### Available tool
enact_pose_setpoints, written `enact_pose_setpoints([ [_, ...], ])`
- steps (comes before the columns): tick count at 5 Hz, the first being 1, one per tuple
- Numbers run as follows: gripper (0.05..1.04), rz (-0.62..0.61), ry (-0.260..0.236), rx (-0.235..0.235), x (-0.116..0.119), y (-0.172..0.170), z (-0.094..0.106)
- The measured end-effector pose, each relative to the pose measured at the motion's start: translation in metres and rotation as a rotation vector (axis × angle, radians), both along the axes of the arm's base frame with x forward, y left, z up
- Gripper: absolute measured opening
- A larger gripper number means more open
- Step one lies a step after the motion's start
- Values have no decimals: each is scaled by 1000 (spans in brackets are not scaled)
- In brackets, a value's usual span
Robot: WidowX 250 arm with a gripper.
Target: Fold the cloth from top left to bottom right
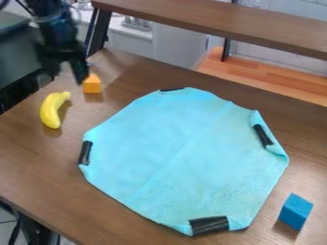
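At the upper left of the camera view, the robot arm [51, 28] hung with its jaws apart and nothing between them, one tip just beside the orange block [92, 85]. The light blue cloth [179, 148] lay spread over the middle of the tabletop [35, 174], its fold yet to be made. A likely first failure was the pinch: the upper-left edge lay low and nearly flat, so jaws coming down too high or too far out could close on nothing, and jaws pressed too hard could scrape the wood. A shallow bite might let the fabric slip out halfway over. The banana [52, 112] and the orange block stood near the likely approach, and a low sweep could knock either into the cloth. If the free half dragged, the whole piece might slide toward the blue block [296, 211], just off its lower-right side; a fold carried too far could push that block or drape over it. The diagonal crease offered a fair guide, but a pull nearer the left black patch [85, 152] than the top one [172, 89] would probably skew the fold.
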State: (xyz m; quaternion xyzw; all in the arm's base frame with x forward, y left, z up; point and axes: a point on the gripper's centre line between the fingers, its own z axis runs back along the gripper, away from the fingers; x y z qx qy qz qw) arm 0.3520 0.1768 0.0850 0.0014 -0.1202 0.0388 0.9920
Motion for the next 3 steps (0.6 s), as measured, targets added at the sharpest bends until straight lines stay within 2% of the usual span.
enact_pose_setpoints([
  [1,1001,-248,92,10,30,-10,-2],
  [2,1001,-491,95,75,53,-33,-7],
  [3,1001,-757,23,19,74,-62,-30],
])
